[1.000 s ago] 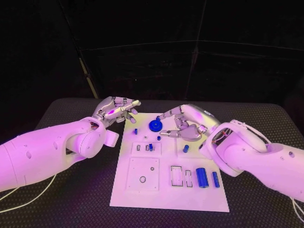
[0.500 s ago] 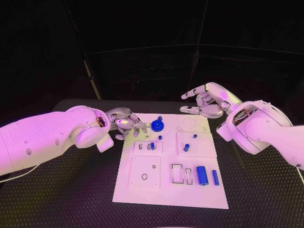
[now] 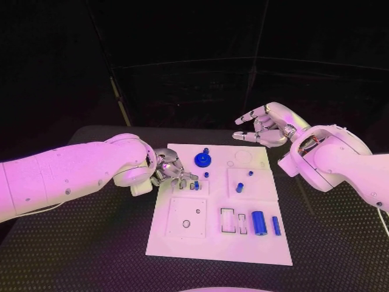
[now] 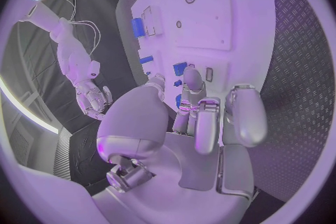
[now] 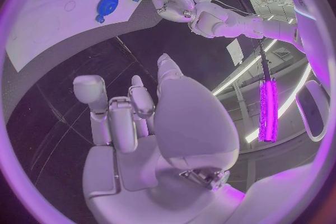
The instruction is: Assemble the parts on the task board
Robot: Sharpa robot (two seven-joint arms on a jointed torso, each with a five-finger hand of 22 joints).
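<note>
Insertion work looked to be the step in hand. The left hand [image 3: 170,170] sat low at the left edge of the task board [image 3: 214,240], left of centre in the head view, its fingers [image 4: 193,102] curled in toward a small blue part [image 3: 196,185] standing in the board's upper-left block; whether they pinched it could not be told. The right hand [image 3: 266,126] hung above the tabletop [image 3: 89,249] beyond the board's far edge, upper right of the frame, fingers loosely apart and holding nothing. A round blue part [image 3: 202,160] sat near the board's top; two loose blue cylinders [image 3: 258,224] lay lower right. Next, the left fingers probably needed to seat the small part squarely.
</note>
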